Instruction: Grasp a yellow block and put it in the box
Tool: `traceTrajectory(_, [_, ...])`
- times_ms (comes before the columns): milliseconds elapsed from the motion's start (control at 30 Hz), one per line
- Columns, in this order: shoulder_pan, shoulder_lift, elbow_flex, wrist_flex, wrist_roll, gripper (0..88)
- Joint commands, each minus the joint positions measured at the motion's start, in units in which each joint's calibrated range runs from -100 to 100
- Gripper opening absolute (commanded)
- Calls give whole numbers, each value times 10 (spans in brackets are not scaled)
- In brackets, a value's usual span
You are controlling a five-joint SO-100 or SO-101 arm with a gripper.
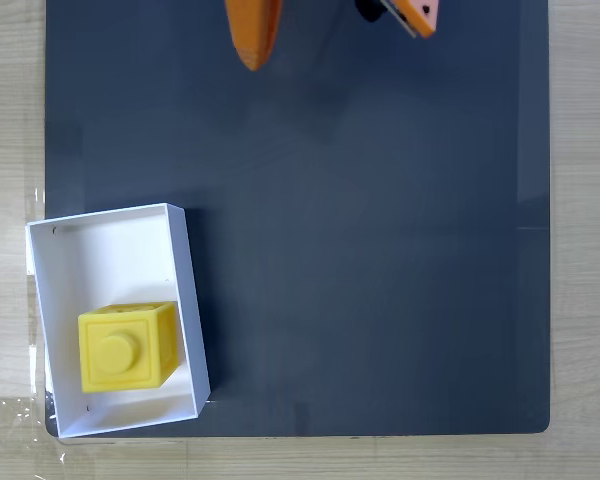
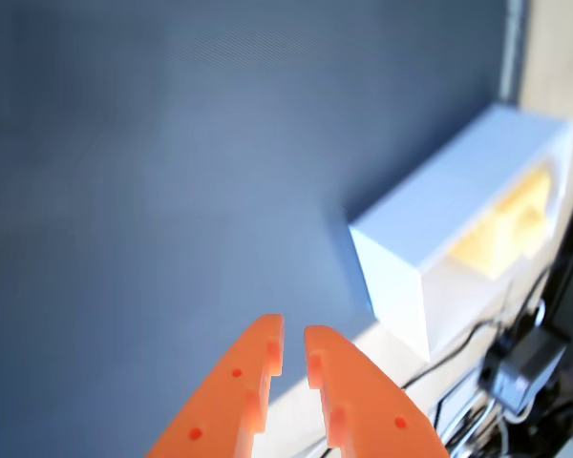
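The yellow block (image 1: 127,346), stud up, rests inside the white box (image 1: 110,240) at the lower left of the fixed view, near the box's front wall. The wrist view shows the box (image 2: 439,224) at the right, with the block (image 2: 511,224) a blurred yellow patch inside it. My orange gripper (image 1: 252,55) hangs at the top edge of the fixed view, far from the box. In the wrist view its fingers (image 2: 293,336) stand almost together with a thin slit between them, holding nothing.
A dark grey mat (image 1: 360,220) covers most of the light wooden table (image 1: 10,120); the box overlaps its lower left corner. Another orange arm part (image 1: 415,15) shows at the top right. Cables and a dark plug (image 2: 525,363) lie past the mat's edge.
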Motion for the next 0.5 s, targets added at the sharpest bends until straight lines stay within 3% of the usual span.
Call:
traceTrajectory(0, [-34,-173,186,-1,14,28])
traceTrajectory(233, [-32,-375,351,58,38,28])
traceTrajectory(467, [-39,-380,352,68,38,29])
